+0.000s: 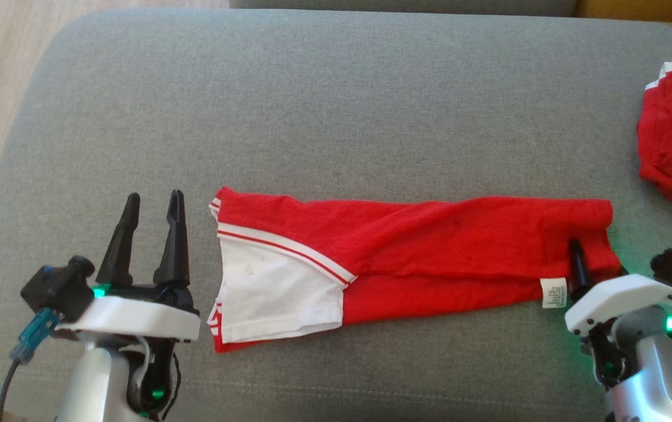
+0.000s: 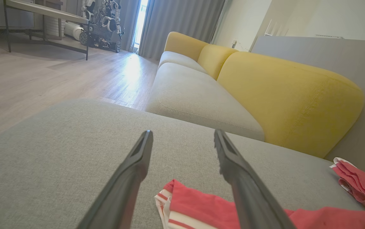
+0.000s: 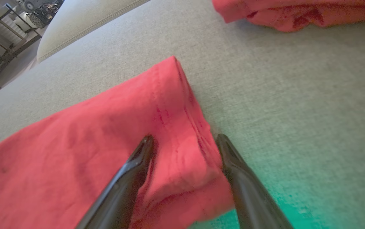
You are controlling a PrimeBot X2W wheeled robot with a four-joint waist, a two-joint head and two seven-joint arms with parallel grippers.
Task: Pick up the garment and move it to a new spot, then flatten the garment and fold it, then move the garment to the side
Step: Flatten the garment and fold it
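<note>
The white sleeve of the garment [image 1: 418, 234] lies just right of the left tool [image 1: 155, 196], whose fingers stand apart; the hem corner sits between the spread fingers of the right tool [image 3: 185, 137].

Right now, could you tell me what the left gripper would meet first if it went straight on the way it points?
Probably only bare grey cushion: the open left gripper points across it, with the garment off to its right. How steeply it dips is unclear, so it may pass above.
</note>
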